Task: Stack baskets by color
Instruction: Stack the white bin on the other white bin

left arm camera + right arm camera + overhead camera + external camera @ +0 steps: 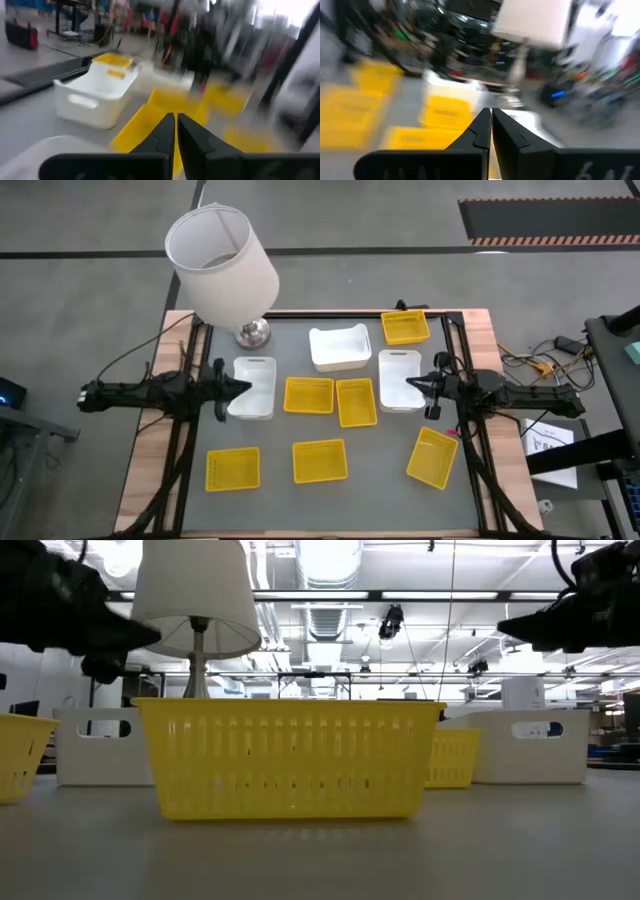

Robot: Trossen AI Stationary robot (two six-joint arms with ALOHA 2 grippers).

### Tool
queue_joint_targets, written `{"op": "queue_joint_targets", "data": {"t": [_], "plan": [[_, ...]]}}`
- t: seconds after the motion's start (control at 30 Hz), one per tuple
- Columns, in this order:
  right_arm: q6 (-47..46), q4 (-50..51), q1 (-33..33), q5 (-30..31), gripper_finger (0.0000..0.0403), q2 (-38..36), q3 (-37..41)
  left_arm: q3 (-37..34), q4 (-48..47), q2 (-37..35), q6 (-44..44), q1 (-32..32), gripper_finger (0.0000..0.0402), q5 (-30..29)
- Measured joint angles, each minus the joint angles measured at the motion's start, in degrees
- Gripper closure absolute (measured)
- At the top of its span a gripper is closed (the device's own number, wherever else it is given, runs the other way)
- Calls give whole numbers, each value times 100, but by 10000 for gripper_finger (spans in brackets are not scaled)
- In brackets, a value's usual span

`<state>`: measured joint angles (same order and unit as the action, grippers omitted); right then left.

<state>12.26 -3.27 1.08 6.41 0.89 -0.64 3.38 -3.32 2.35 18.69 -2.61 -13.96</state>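
From above, the left gripper (243, 388) hangs at 9 o'clock over a white basket (254, 388), its fingers (165, 131) pressed together and empty. The lamp (222, 263) stands at 11 o'clock on the table (375, 485), just beyond that basket. A yellow basket (232, 468) lies at 7 o'clock and another (319, 461) at 6 o'clock. At the centre two yellow baskets (308, 395) (356, 402) sit side by side, touching. A second white basket (340, 347) lies at 12 o'clock, and a yellow one (405, 327) at 1 o'clock near the far edge. A third white basket (401, 381) sits at 3 o'clock, just beside the centre pair, with the right gripper (412, 383) above it, its fingers (483, 129) also closed on nothing. A tilted yellow basket (433, 457) lies at 4 o'clock. No basket is stacked on another.
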Motion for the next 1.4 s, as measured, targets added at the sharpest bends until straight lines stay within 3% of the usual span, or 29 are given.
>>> {"op": "queue_joint_targets", "data": {"t": [0.13,0.47,0.93,1.13,1.4], "plan": [[-1262,-266,2,-230,394,3,1,-286,1282,26,-164,0,398,-146],[-2548,-1219,2,-235,394,-2,1,-277,2330,51,-255,-2,398,-149],[-2515,-1209,4,72,394,4,0,-280,2387,177,-257,-7,398,-133],[-2191,-1239,4,72,394,311,1,-280,3334,175,-256,-6,398,-106],[-1775,-2549,4,116,394,1130,0,-291,3897,283,-449,-7,398,101]]}}
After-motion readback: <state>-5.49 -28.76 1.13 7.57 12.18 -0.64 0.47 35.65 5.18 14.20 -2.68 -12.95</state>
